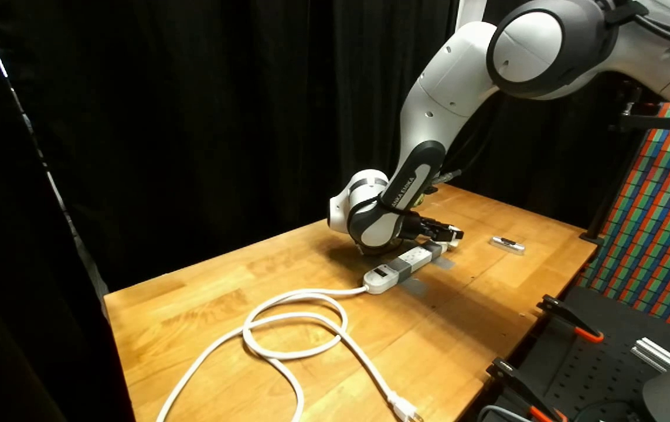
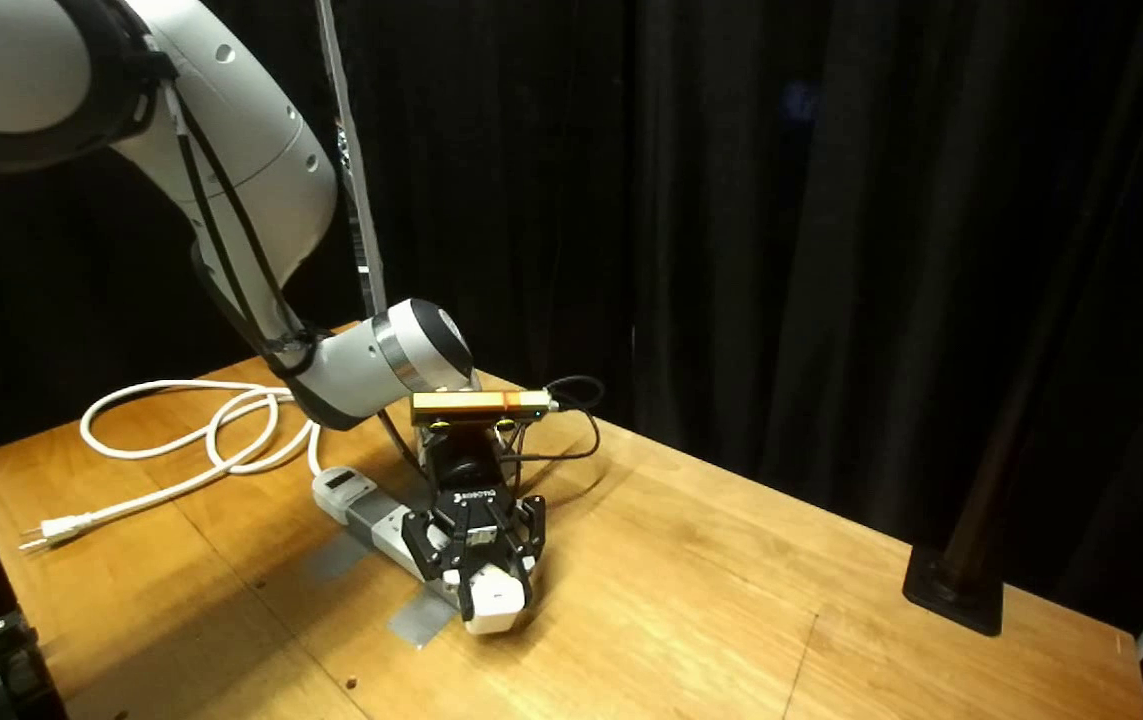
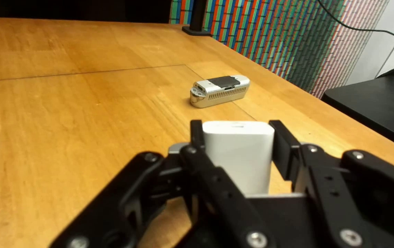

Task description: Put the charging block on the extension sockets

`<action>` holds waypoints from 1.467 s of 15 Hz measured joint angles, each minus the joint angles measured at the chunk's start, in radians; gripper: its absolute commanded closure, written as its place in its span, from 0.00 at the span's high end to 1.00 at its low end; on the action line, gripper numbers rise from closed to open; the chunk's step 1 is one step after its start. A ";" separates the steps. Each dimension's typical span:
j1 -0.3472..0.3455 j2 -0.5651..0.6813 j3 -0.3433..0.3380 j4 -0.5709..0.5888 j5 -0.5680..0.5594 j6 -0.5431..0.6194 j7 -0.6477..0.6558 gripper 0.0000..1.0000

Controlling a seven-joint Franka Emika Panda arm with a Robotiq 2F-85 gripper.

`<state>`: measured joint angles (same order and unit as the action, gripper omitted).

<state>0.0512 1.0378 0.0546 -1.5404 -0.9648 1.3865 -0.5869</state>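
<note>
The charging block [image 3: 238, 158] is a small white rounded block standing between my fingers in the wrist view. My gripper [image 3: 237, 129] is shut on it, with a finger against each side. In an exterior view the block [image 2: 496, 612] is at the near end of the extension sockets [image 2: 393, 540], and my gripper [image 2: 497, 590] reaches over that end. The white strip also shows in an exterior view [image 1: 417, 256], taped with grey bands on the table, its far end partly covered by my gripper. Whether the block touches the strip I cannot tell.
The strip's thick white cable [image 1: 293, 355] lies coiled on the table and ends in a plug [image 1: 403, 407]. A small silver device with a dark patch [image 3: 219, 90] lies beyond my fingers. Clamps [image 1: 569, 319] sit at the table edge. A black post base [image 2: 951, 590] stands on the table.
</note>
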 measured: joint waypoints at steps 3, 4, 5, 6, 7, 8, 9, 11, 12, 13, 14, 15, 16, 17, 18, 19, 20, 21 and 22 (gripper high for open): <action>0.002 -0.011 0.010 -0.015 -0.005 -0.001 0.004 0.23; 0.002 -0.011 0.011 -0.019 -0.010 0.000 0.005 0.23; 0.002 -0.012 0.013 -0.023 -0.015 0.000 0.007 0.23; 0.002 -0.013 0.015 -0.026 -0.020 0.000 0.009 0.23; 0.002 -0.014 0.017 -0.030 -0.025 0.000 0.011 0.23; 0.002 -0.015 0.019 -0.034 -0.030 0.000 0.014 0.23; 0.002 -0.017 0.022 -0.039 -0.035 0.000 0.017 0.23; 0.002 -0.021 0.025 -0.044 -0.039 -0.001 0.018 0.23; 0.003 -0.023 0.027 -0.047 -0.039 -0.002 0.019 0.23; 0.004 -0.026 0.030 -0.051 -0.040 -0.004 0.021 0.23; 0.006 -0.030 0.035 -0.058 -0.040 -0.010 0.023 0.23; 0.008 -0.035 0.043 -0.069 -0.038 -0.021 0.025 0.23; 0.012 -0.039 0.056 -0.081 -0.038 -0.033 0.031 0.23; 0.019 -0.044 0.070 -0.092 -0.035 -0.043 0.038 0.23; 0.027 -0.046 0.086 -0.104 -0.027 -0.051 0.047 0.23; 0.034 -0.046 0.101 -0.113 -0.020 -0.049 0.066 0.23; 0.040 -0.049 0.116 -0.118 -0.011 -0.047 0.077 0.23; 0.044 -0.049 0.129 -0.119 -0.002 -0.047 0.085 0.23; 0.048 -0.049 0.139 -0.120 0.008 -0.046 0.091 0.23</action>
<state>0.0994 0.9884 0.1940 -1.6599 -0.9571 1.3402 -0.4959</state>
